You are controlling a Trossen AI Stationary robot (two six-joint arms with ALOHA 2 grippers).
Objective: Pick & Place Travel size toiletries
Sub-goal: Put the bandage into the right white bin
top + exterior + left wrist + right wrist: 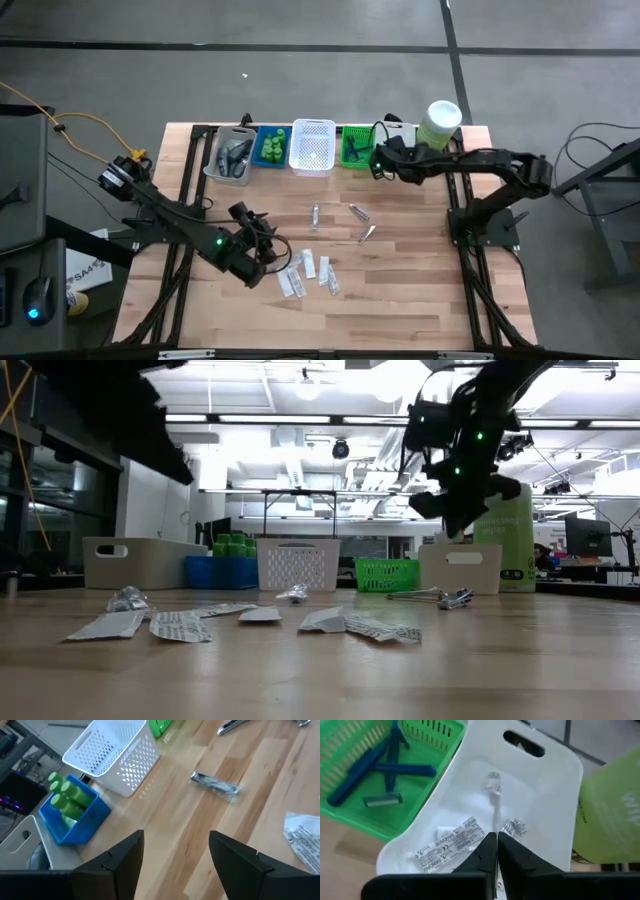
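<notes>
Flat white sachets (305,272) and small silvery tubes (357,212) lie loose on the wooden table (400,300). My left gripper (177,865) hangs open above bare wood just left of the sachets (302,837), with a silvery tube (215,784) lying ahead of it. My right gripper (496,842) is shut on a thin silvery tube (494,795) above a white bin (545,805) at the far edge. Sachets (452,842) lie inside that bin. Blue razors (375,767) rest in the green basket (350,815) beside it. My right gripper pinches one end of the silvery tube (496,831) between its two fingertips. The fingers slant down from the table's right side. The tube sticks out ahead of them along their line, its crinkled free end (493,782) over the inside of the white bin.
Along the far edge stand a grey basket (230,155), a blue basket with green bottles (270,147), a white lattice basket (312,147) and the green basket (355,148). A pale-green canister (440,122) stands at the far right. Bare wood lies toward the near edge.
</notes>
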